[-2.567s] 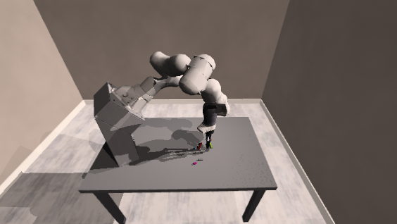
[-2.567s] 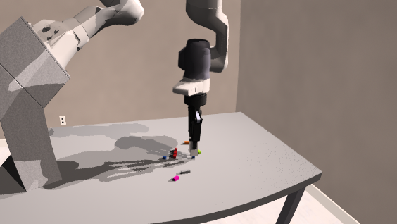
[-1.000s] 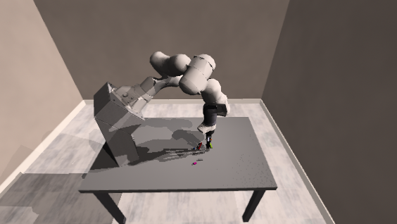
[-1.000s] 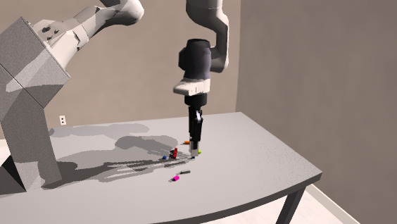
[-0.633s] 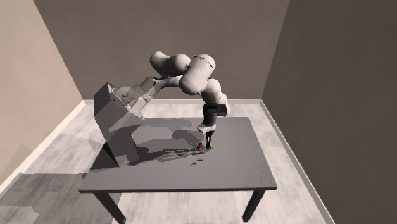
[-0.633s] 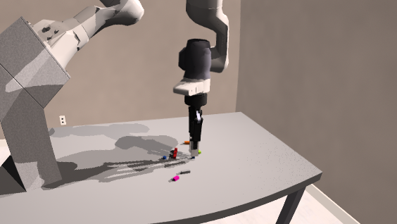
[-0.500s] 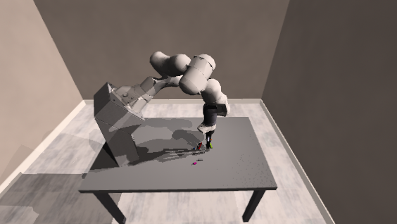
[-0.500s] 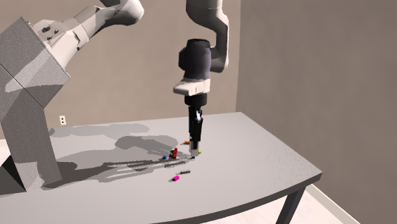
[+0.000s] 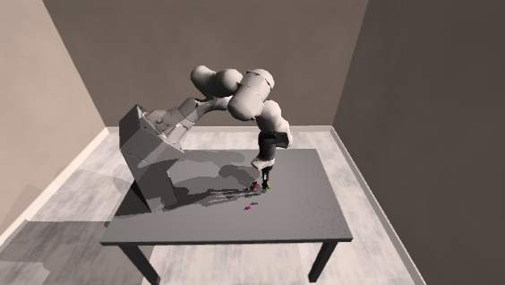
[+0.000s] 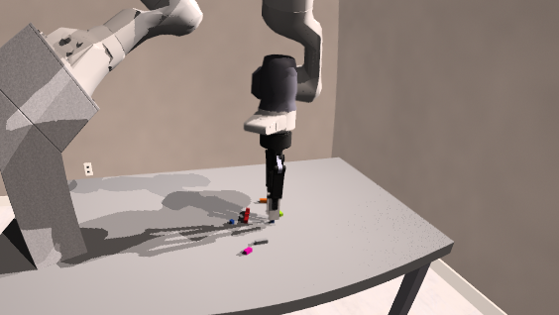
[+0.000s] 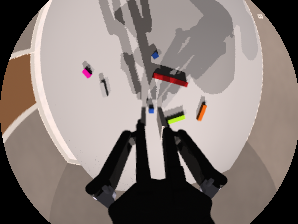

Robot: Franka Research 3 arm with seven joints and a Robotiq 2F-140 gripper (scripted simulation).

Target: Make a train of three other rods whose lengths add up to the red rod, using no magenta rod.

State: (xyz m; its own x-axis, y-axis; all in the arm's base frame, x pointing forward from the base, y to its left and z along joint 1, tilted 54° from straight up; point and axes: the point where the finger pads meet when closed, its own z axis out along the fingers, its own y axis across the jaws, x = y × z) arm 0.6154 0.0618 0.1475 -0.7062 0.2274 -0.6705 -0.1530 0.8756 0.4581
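My gripper (image 9: 265,187) (image 10: 273,217) (image 11: 151,113) points down, low over the table, its fingers slightly apart. A small blue rod (image 11: 151,110) shows between the fingertips, with a gap on each side. The red rod (image 9: 253,185) (image 10: 247,215) (image 11: 170,79) lies nearby towards the base, with a second blue rod (image 10: 232,221) (image 11: 155,55) beyond it. The lime rod (image 9: 269,185) (image 10: 280,214) (image 11: 176,119) lies close beside one finger. The orange rod (image 10: 263,200) (image 11: 201,111) lies past the lime one. The grey rod (image 9: 254,203) (image 10: 261,242) (image 11: 104,86) lies apart on the other side.
A magenta rod (image 9: 247,208) (image 10: 248,251) (image 11: 87,73) lies near the grey rod, towards the table's front. The table (image 9: 304,215) (image 10: 367,233) holds all the rods. The arm's shadow falls across the red rod's area.
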